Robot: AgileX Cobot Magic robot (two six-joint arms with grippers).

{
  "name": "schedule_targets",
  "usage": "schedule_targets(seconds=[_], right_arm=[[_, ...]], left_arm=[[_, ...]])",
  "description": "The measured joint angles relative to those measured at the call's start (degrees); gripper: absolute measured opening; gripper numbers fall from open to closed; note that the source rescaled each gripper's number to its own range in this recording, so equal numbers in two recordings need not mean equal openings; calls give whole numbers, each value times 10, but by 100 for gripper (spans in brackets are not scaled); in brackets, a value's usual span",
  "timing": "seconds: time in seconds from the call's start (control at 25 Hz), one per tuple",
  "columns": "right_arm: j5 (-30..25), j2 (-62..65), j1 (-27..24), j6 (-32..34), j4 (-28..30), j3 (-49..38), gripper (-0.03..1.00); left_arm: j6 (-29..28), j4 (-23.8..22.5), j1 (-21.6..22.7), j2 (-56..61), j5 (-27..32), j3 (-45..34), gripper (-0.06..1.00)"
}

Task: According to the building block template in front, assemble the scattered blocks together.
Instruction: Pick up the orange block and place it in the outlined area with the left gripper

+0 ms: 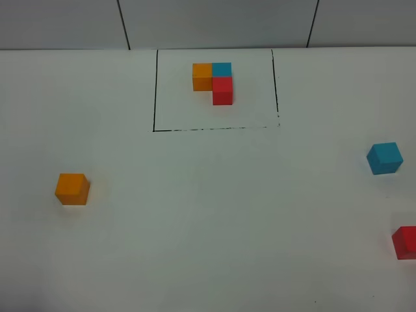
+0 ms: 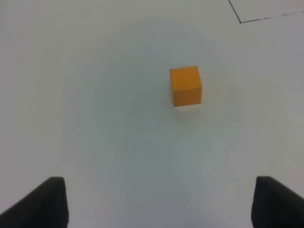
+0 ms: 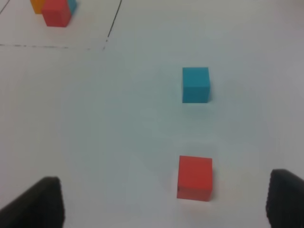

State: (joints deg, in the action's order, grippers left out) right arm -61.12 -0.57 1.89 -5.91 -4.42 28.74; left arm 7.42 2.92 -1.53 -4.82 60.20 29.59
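The template (image 1: pixel 213 81) sits at the back centre inside a thin black outline: orange and blue cubes in a row, red below blue. It also shows in the right wrist view (image 3: pixel 54 10). A loose orange cube (image 1: pixel 71 188) lies at the left, and shows in the left wrist view (image 2: pixel 185 85). A loose sky-blue cube (image 1: pixel 385 158) lies at the right; a loose red cube (image 1: pixel 406 242) is at the right edge. Both show in the right wrist view, blue (image 3: pixel 195 84) and red (image 3: pixel 194 177). My left gripper (image 2: pixel 159 204) is open and empty, short of the orange cube. My right gripper (image 3: pixel 166 204) is open and empty, well short of the red cube.
The white table (image 1: pixel 214 221) fills the view. The black outline (image 1: pixel 155 91) frames the template, its front line partly broken. A grey panelled wall (image 1: pixel 214 23) runs behind the table's back edge. Neither arm shows in the exterior high view.
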Motion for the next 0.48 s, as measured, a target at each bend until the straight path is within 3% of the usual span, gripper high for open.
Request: schedule_targets(seconds=[0.28,0.48], right_arm=[[0,0,0,0,0,0,73],[0,0,0,0,0,0,73]], left_arm=[[-50,-44,0,-291,-10,86,85],[-57,-33,0,-515,-14,191,85]])
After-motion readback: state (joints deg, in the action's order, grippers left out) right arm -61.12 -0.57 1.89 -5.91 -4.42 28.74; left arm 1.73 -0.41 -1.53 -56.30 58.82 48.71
